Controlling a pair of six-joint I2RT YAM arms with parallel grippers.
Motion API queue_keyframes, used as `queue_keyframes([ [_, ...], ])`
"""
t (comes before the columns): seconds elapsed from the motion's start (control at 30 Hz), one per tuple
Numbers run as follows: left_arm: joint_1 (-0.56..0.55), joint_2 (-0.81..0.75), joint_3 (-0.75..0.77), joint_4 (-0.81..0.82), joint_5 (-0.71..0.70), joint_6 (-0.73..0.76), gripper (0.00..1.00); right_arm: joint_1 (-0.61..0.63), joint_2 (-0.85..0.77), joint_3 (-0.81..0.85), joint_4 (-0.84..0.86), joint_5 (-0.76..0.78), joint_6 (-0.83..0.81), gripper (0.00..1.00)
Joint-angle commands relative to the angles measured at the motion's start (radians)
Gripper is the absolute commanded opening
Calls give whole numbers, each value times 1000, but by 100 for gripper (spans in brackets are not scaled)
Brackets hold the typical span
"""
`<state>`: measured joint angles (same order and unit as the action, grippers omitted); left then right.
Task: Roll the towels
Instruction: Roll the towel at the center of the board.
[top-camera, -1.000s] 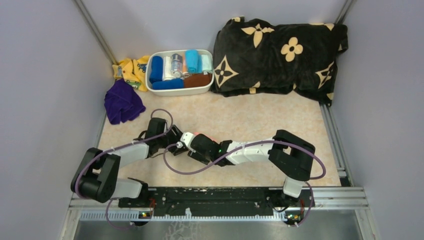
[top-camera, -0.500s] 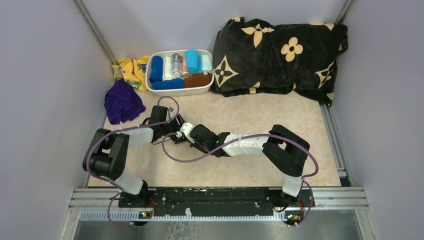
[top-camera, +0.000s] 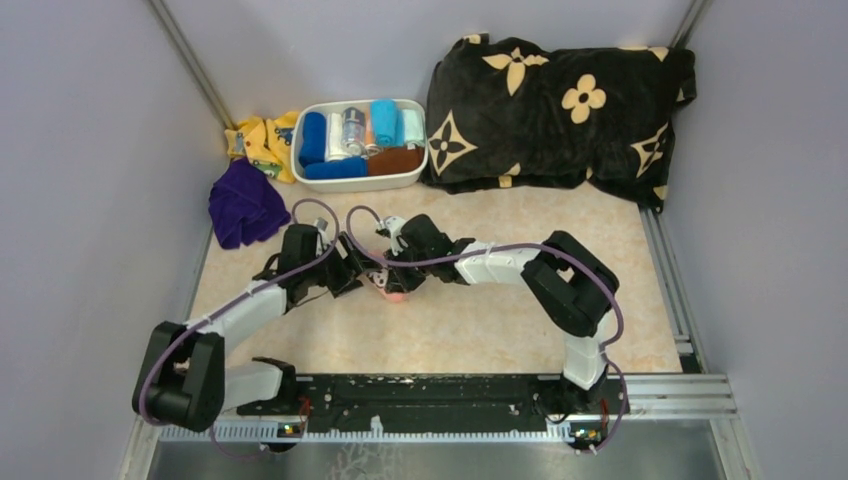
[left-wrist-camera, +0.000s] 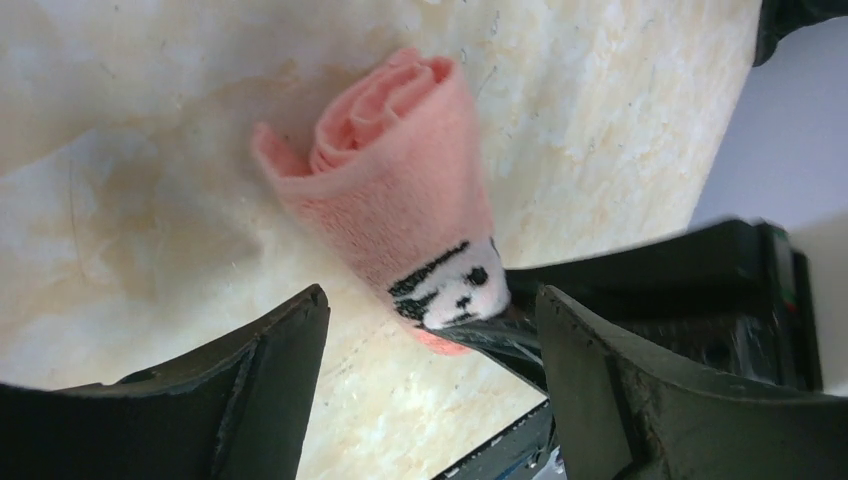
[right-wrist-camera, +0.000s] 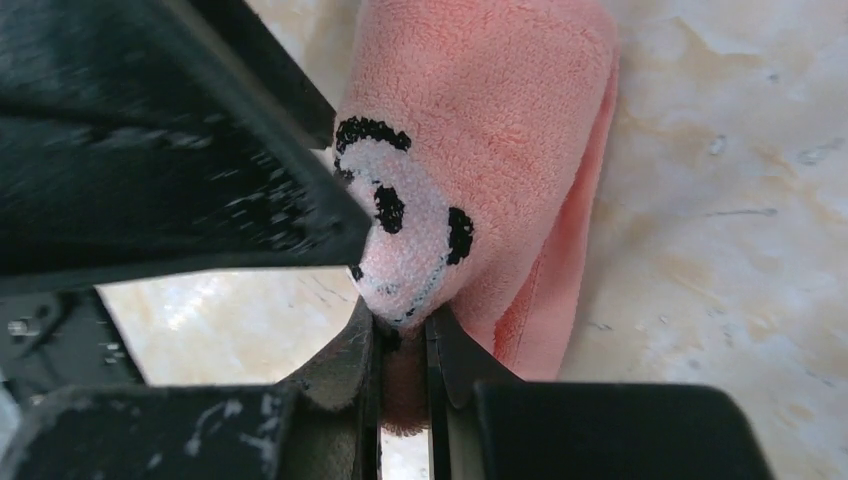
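Bench (top-camera: 480, 330), left half: left gripper (left-wrist-camera: 430, 305) has released the rolled panda towel (left-wrist-camera: 400, 180), right gripper (right-wrist-camera: 400, 325) now clenches its end; rolling apparently complete.

Pink towel (top-camera: 397, 294) mostly beneath jaws

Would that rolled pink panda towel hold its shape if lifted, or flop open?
Probably floppy: the pink towel is soft fleece, loosely coiled. Likely light: the right end effector pinches just one end. It may unroll once released.
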<state>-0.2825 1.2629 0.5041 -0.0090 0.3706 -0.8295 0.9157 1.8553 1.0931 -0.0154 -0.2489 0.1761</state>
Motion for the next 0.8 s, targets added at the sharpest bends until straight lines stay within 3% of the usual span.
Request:
queue_keyframes([
  [0.0, 5, -99, -60, -10, -13, -55, 82, -27, 88, -51, 9, -251, 188, 0],
  [0.13, 3, -122, -143, 98, 43, -127, 82, -67, 114, -84, 115, -333, 301, 0],
  [0.4, -40, -14, -195, 262, 38, -177, 75, -78, 146, -105, 166, -329, 385, 0],
  [0.77, -109, 199, -222, 462, 53, -238, 69, -55, 161, -86, 224, -314, 379, 0],
])
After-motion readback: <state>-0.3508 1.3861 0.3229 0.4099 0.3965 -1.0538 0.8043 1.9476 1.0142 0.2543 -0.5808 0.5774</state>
